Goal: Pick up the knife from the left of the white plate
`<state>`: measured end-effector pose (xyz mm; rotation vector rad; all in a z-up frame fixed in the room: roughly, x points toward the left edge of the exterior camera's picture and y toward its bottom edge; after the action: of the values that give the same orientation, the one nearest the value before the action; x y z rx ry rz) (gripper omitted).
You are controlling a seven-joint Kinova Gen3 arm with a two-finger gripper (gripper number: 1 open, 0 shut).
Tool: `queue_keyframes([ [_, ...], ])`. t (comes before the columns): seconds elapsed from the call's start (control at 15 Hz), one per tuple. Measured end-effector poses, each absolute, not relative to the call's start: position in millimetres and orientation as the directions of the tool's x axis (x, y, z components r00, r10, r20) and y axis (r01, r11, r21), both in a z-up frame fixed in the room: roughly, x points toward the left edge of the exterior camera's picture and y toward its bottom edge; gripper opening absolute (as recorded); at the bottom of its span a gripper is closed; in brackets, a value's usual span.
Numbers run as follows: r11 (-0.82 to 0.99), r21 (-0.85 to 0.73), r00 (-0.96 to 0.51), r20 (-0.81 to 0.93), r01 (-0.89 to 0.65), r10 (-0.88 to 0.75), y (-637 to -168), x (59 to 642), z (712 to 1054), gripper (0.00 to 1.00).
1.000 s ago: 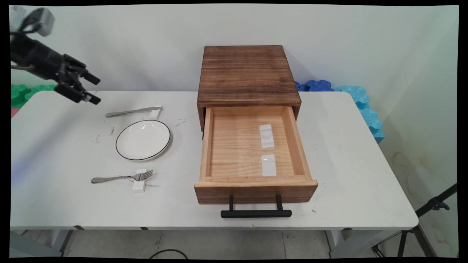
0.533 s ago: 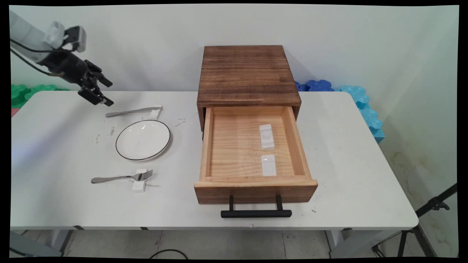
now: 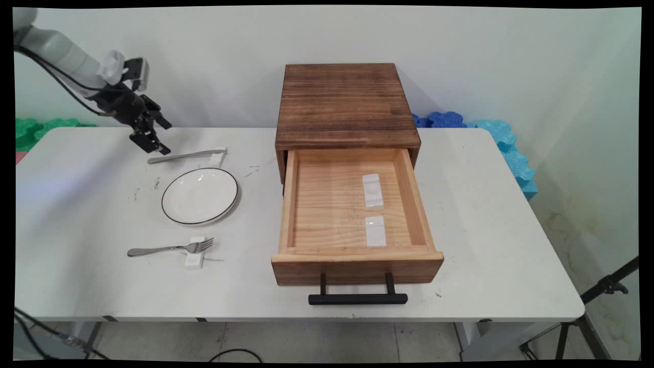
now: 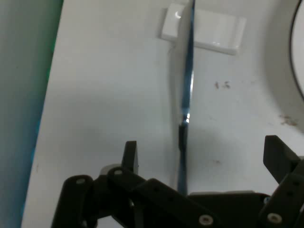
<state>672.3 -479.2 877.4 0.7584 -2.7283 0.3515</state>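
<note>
Tool is hanging wide open and holding nothing, just above the handle end of a knife, whose handle is running up between the two fingers in the hand view. Knife's blade tip is resting on a small white rest. Just in front of the knife, a white plate is sitting on the worktop, with a fork in front of it.
</note>
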Motion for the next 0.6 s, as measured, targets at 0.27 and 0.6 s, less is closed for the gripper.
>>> queue_keyframes([
  [0.27, 0.854, -0.147, -0.841, 0.319, -0.500, -0.437, -500.3, 673.6, 856.0, 1.00],
  [0.6, 0.874, -0.133, -0.858, 0.304, -0.468, -0.413, -520.7, 673.5, 834.0, 1.00],
])
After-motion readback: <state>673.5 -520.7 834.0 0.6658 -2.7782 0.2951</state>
